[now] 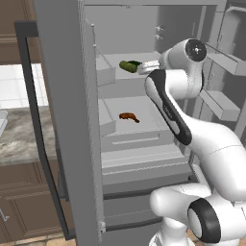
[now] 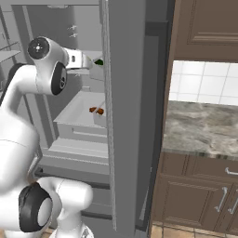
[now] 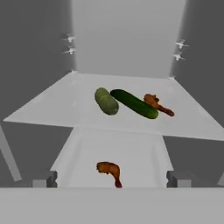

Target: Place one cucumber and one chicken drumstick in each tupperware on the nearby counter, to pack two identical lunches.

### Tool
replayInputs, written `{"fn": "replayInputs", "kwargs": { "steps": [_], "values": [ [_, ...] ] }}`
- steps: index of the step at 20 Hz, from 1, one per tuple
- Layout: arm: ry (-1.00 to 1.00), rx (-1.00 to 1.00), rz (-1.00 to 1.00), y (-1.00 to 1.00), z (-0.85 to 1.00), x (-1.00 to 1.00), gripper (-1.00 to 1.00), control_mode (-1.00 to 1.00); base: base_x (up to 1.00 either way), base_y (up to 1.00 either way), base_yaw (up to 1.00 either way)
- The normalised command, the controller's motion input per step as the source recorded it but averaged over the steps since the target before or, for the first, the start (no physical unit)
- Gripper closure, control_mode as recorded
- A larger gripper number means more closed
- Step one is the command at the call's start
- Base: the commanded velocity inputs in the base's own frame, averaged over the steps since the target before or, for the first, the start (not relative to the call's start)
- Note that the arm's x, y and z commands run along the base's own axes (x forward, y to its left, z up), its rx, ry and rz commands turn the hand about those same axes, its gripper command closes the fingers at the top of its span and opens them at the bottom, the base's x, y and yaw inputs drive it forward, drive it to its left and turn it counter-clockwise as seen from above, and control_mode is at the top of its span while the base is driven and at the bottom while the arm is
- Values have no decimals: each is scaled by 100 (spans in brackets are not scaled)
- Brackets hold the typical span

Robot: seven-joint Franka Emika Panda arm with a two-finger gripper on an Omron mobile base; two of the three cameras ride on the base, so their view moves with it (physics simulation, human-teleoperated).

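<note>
On the fridge's upper shelf (image 3: 52,105) lie a short light-green cucumber (image 3: 106,101), a longer dark-green cucumber (image 3: 133,103) and a chicken drumstick (image 3: 157,104), close together. A second drumstick (image 3: 109,170) lies on the shelf below (image 1: 129,116). My gripper (image 3: 111,179) is open, fingers wide apart and holding nothing. It points into the fridge just short of the upper shelf, beside the dark cucumber (image 1: 129,66). The counter (image 1: 19,137) lies left of the fridge, and a pale corner of a tupperware (image 1: 2,120) shows at the picture's edge.
The open fridge door (image 1: 67,120) stands between my arm and the left counter. The other door (image 2: 128,116) stands to the right, with more marbled counter (image 2: 200,125) beyond it. Door bins (image 1: 221,103) hang to the right of my arm.
</note>
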Motion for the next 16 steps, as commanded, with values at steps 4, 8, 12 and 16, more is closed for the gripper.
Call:
{"fn": "replayInputs", "kwargs": {
  "steps": [4, 8, 12, 16],
  "values": [
    [3, -2, 0, 8, -14, 13, -100, -100, 0, 0, 0],
    [6, -3, 0, 14, -25, 21, -100, -100, 0, 0, 0],
    [5, -2, 0, 9, -16, 28, -100, -100, 0, 0, 0],
    [0, 0, 0, 0, -4, 34, -100, -100, 0, 0, 0]
  ]
}}
